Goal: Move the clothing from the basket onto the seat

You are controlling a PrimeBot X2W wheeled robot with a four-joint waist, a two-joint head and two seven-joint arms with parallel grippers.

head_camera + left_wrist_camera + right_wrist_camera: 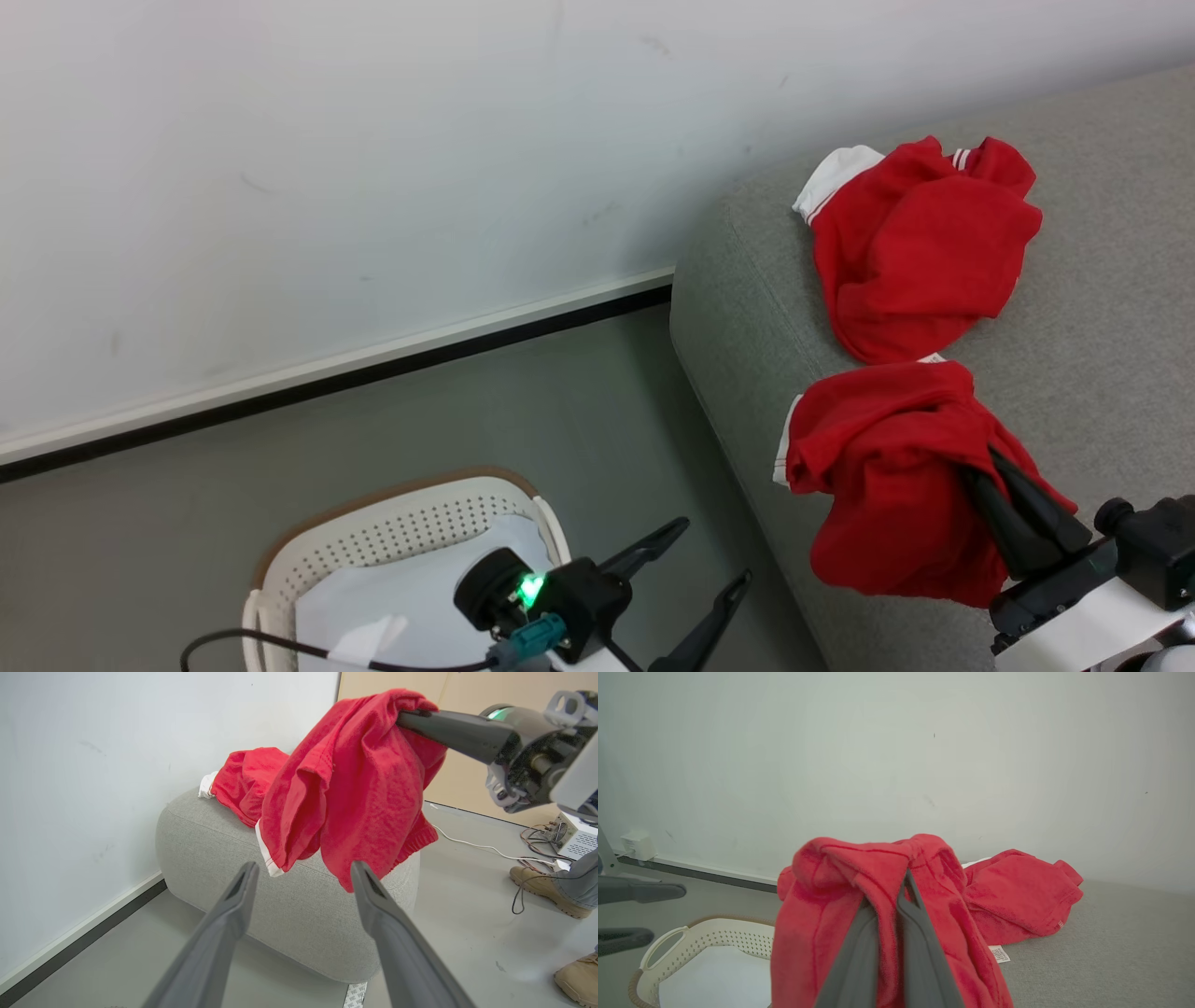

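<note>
Two pieces of red clothing are at the grey seat [1102, 327]. One piece [920, 243] lies crumpled on the seat near the wall. My right gripper [990, 462] is shut on the other piece [887, 467], which hangs over the seat's front edge. The right wrist view shows those fingers [878, 952] pinched together in the held fabric [831, 905]. My left gripper [717, 551] is open and holds nothing, between the basket [401, 523] and the seat. In the left wrist view it [303, 865] points at the hanging garment [364, 779].
The basket holds a flat white sheet [411, 588] and stands on the grey floor by the white wall. A person's tan shoes [542, 891], loose cables and a small box [572, 835] are on the floor beyond the seat. A wall socket [637, 842] sits low on the wall.
</note>
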